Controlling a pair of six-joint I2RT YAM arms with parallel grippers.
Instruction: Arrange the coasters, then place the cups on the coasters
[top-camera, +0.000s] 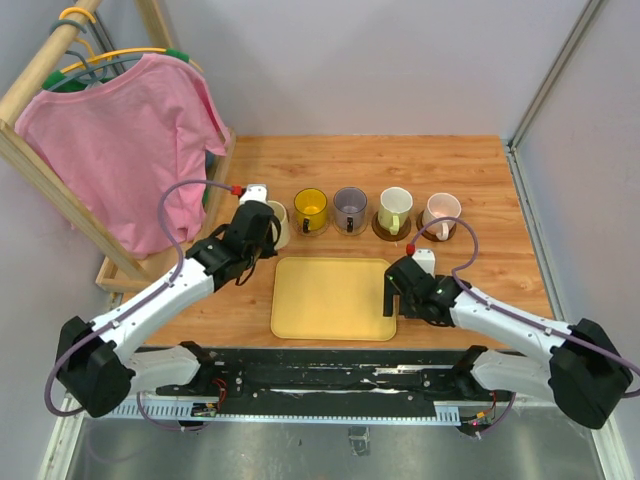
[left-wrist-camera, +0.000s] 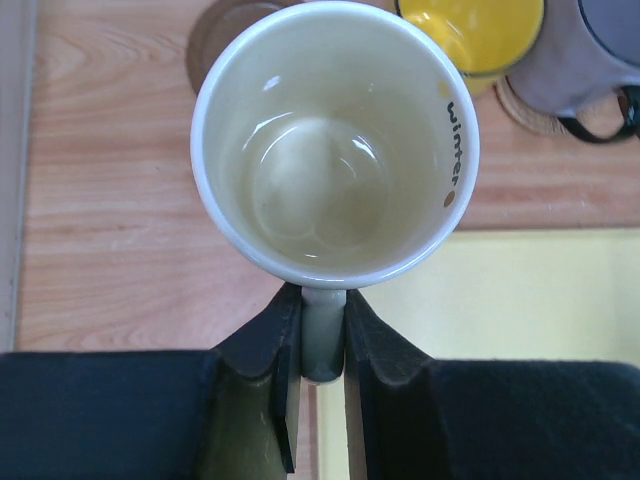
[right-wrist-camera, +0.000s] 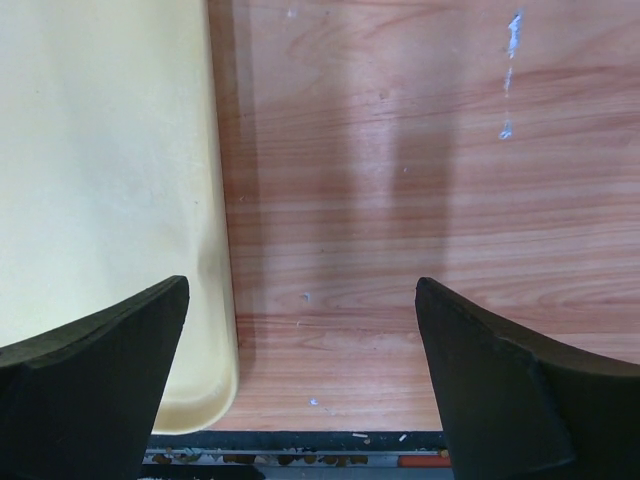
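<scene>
Surface (top-camera: 500, 190): wood, rack with pink shirt (top-camera: 120, 150) at far left. Yellow tray (top-camera: 333, 297) sits near-centre, nothing on it.

Left gripper (left-wrist-camera: 322, 310) is pinched on the handle of the cream cup (left-wrist-camera: 335, 140), cup upright at the left end of the row, just left of the yellow cup (top-camera: 310, 207). A dark coaster (left-wrist-camera: 215, 30) shows just past the cream cup's far-left rim; can't tell if the cup is touching it.

Right gripper (right-wrist-camera: 300, 300) is spread wide, holding nothing, over the tray's right near corner and bare wood.

Row behind the tray, left to right: yellow cup, grey cup (top-camera: 350, 207), white cup (top-camera: 395, 208), pink cup (top-camera: 440, 213). Each sits on its own coaster, tan (left-wrist-camera: 525, 110) under grey, dark (top-camera: 385, 232) under white.
</scene>
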